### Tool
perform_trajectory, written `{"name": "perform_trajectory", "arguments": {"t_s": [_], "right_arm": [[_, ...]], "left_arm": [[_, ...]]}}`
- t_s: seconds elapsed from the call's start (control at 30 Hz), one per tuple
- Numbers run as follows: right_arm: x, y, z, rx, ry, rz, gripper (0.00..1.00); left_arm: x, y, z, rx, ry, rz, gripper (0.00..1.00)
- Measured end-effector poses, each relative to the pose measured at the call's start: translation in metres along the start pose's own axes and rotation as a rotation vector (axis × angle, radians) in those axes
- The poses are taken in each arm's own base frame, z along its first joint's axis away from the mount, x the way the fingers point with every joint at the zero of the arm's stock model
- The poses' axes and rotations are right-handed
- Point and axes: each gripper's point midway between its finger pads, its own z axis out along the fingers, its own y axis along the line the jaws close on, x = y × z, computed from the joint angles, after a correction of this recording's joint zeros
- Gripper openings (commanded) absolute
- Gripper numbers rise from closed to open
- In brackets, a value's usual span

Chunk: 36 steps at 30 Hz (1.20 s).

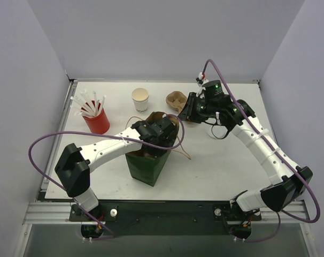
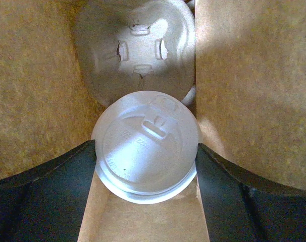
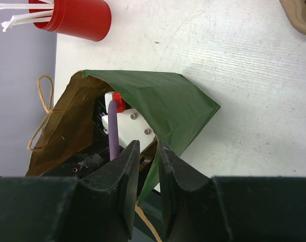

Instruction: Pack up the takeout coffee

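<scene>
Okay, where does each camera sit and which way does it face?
Top external: fixed above and behind the arm bases, looking down on the white table; both arms show.
Left wrist: down inside the green paper bag, facing the white lidded cup; dark left fingers flank the cup.
Right wrist: beside the bag's mouth, looking across it toward the red cup of white straws; dark right fingers straddle the bag's edge.
Shared: top and right wrist both show bag, red cup and the left arm reaching in.
</scene>
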Motion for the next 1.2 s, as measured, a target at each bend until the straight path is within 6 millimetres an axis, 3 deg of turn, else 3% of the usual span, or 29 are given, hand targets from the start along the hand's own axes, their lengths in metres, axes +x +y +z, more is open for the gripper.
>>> {"name": "perform_trajectory", "arguments": {"t_s": [0.47,0.7,0.97,1.2], "right_arm": [[0.006,0.0,0.007,-0.009,0.034,-0.002,0.19],[0.017,-0.011,0.018,0.015,0.069,0.006,0.18],[0.021,-0.012,0.025,0.016,0.089,0.01,0.0],[0.022,-0.011,0.025,0.017,0.09,0.007,0.0]], "left_arm": [[0.003,0.0,-0.001,0.0,0.012,0.002,0.41],[0.003,0.0,-0.001,0.001,0.012,0.002,0.41],[0.003,0.0,-0.001,0.001,0.011,0.002,0.41],[0.003,0.0,-0.001,0.001,0.013,0.002,0.46]]}}
